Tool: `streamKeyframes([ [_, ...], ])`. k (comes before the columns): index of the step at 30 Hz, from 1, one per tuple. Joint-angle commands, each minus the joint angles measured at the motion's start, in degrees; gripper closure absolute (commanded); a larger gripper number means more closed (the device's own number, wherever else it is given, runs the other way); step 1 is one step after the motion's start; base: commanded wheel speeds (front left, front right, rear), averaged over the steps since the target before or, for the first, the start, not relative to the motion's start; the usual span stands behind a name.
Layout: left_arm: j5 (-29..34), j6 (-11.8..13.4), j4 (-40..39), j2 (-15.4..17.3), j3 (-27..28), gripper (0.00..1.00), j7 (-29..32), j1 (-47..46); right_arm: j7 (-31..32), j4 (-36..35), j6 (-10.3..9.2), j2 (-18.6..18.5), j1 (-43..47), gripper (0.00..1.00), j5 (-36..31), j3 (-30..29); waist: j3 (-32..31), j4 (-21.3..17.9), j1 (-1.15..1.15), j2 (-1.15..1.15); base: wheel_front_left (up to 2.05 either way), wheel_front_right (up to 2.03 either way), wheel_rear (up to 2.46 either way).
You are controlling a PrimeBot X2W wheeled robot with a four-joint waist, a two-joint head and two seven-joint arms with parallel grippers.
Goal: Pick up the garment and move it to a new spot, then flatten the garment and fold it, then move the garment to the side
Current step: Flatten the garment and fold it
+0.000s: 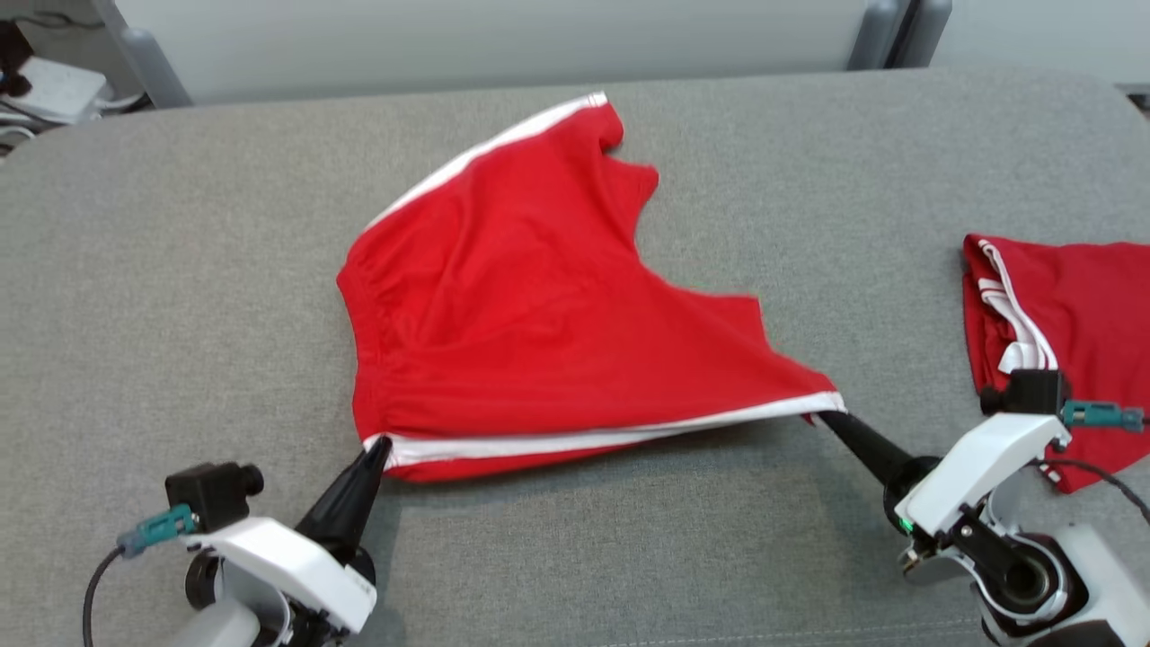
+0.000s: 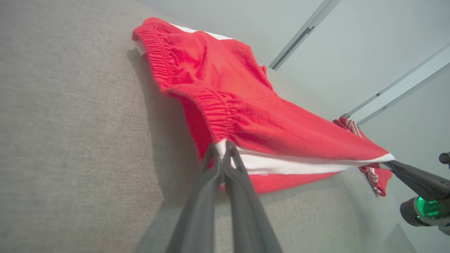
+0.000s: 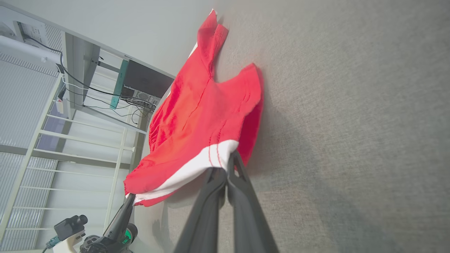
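head view: the garment [image 1: 539, 305] is at the middle of the table [image 1: 180, 270], far part lying flat, near white-striped edge raised and stretched. left gripper [image 1: 381, 445] is clamped on the left corner of this edge, right gripper [image 1: 827, 416] on the right corner. i judge flattening is in hand; next both must lower together with equal pull, before folding. count: 2 red garments, the other garment [image 1: 1078, 305] at far right; 2 grippers; 1 table.
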Motion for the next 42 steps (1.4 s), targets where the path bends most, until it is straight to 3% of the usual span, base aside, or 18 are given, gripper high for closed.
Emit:
streamKeyframes([
  [1, 0.2, -0.4, -0.5, 1.6, 2.4, 1.0, -0.6, -0.2, -1.0, -1.6, 0.26, -1.1, 0.6, 1.0, 0.6, 1.0, -1.3, 0.1, 0.0, 0.0, 0.0, 0.0, 0.0],
  [9, 1.3, -0.4, 0.4, 1.4, 3.6, 1.0, -0.6, 2.9, -1.9, -2.4, 0.26, -2.8, 3.1, 1.0, 1.4, 4.1, -2.4, 0.3, 0.0, 0.0, 0.0, 0.0, 0.0],
  [10, 1.5, -0.4, 0.6, 1.4, 3.3, 0.94, -0.6, 2.8, -2.1, -2.5, 0.26, -3.0, 3.0, 1.0, 1.2, 4.6, -2.2, 0.3, 0.0, 0.0, 0.0, 0.0, 0.0],
  [11, 1.7, -0.4, 0.8, 1.4, 3.2, 0.77, -0.6, 2.7, -2.4, -2.5, 0.26, -3.2, 2.9, 0.65, 0.7, 5.1, -1.7, 0.3, 0.0, 0.0, 0.0, 0.0, 0.0],
  [12, 1.9, -0.4, 1.0, 1.4, 3.1, 0.38, -0.6, 2.5, -2.8, -2.4, 0.26, -3.5, 2.7, 0.0, 0.0, 5.7, -1.5, 0.3, 0.0, 0.0, 0.0, 0.0, 0.0],
  [13, 2.1, -0.4, 1.4, 1.4, 2.7, 0.0, -0.6, 2.4, -3.3, -2.3, 0.26, -3.7, 2.5, 0.0, -0.6, 6.2, -1.3, 0.2, 0.0, 0.0, 0.0, 0.0, 0.0],
  [22, 2.5, -0.4, 5.5, 1.6, 1.8, 0.0, -0.6, 1.6, -10.0, 0.0, 0.26, -6.0, 1.1, 0.0, -4.1, 6.7, -1.3, 0.3, 0.0, 0.0, 0.0, 0.0, 0.0],
  [25, 6.7, -0.4, 6.1, 0.6, 7.6, 0.0, -0.6, 1.4, -15.3, 1.1, 0.26, -6.6, 0.3, 0.0, -7.4, 6.6, -1.4, 0.5, 0.0, 0.0, 0.0, 0.0, 0.0],
  [28, 15.3, -0.4, 5.1, -1.1, 15.4, 0.0, -0.6, 2.2, -21.3, 2.7, 0.26, -6.1, -0.5, 0.0, -11.1, 6.7, -1.8, 0.8, 0.0, 0.0, 0.0, 0.0, 0.0],
  [34, 29.6, -0.4, 2.0, -6.8, 28.1, 0.0, -0.6, 6.6, -32.5, 6.7, 0.26, -5.3, -1.9, 0.0, -20.3, 7.1, -4.0, 0.8, 0.0, 0.0, 0.0, 0.0, 0.0],
  [42, 41.0, -0.4, -0.8, -12.2, 37.8, 0.0, -0.6, 10.9, -35.5, 8.0, 0.26, -1.7, -0.5, 0.0, -33.3, 1.2, -7.8, 0.4, 0.0, 0.0, 0.0, 0.0, 0.0],
])
